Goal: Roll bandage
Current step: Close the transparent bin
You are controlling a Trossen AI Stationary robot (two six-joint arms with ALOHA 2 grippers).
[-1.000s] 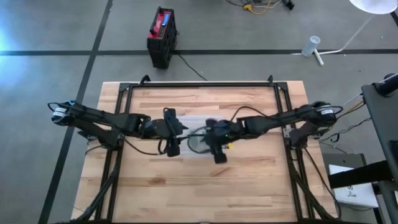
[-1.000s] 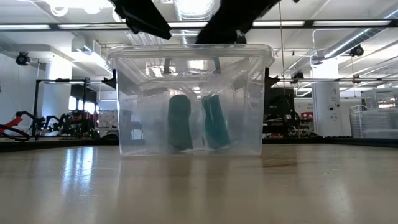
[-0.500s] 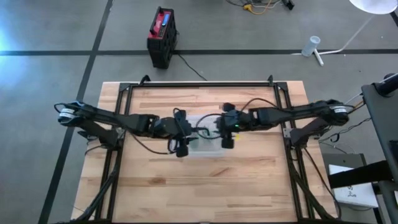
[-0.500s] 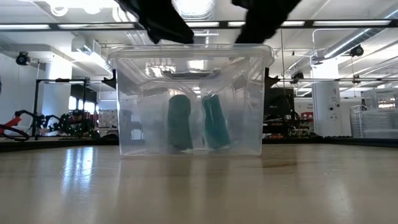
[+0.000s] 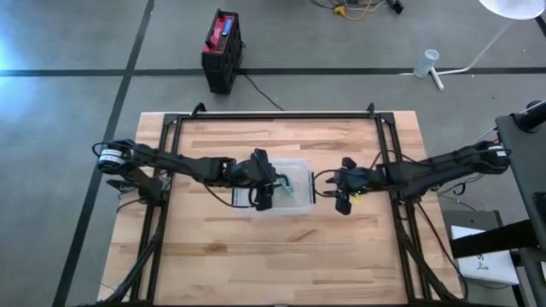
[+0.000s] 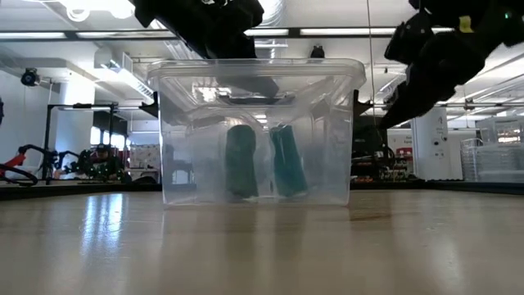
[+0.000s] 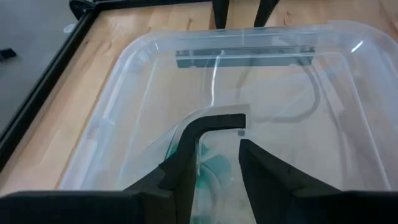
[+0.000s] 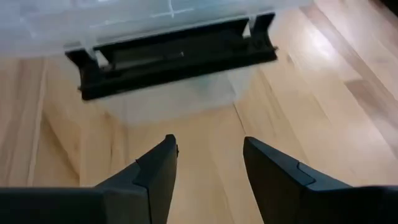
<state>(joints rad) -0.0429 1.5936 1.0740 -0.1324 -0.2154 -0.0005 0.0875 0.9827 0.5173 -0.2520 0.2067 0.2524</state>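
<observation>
Two teal bandage rolls [image 6: 255, 161] stand upright in the bin [image 6: 327, 123]; left claw [image 7: 214, 155] parted, empty.

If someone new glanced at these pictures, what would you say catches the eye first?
Most striking is the clear plastic bin in the middle of the wooden table, with two teal bandage rolls standing side by side inside it. The left gripper hangs over the open bin, its fingers parted above the rolls. The right gripper waits open just beside the bin, facing its black handle.
</observation>
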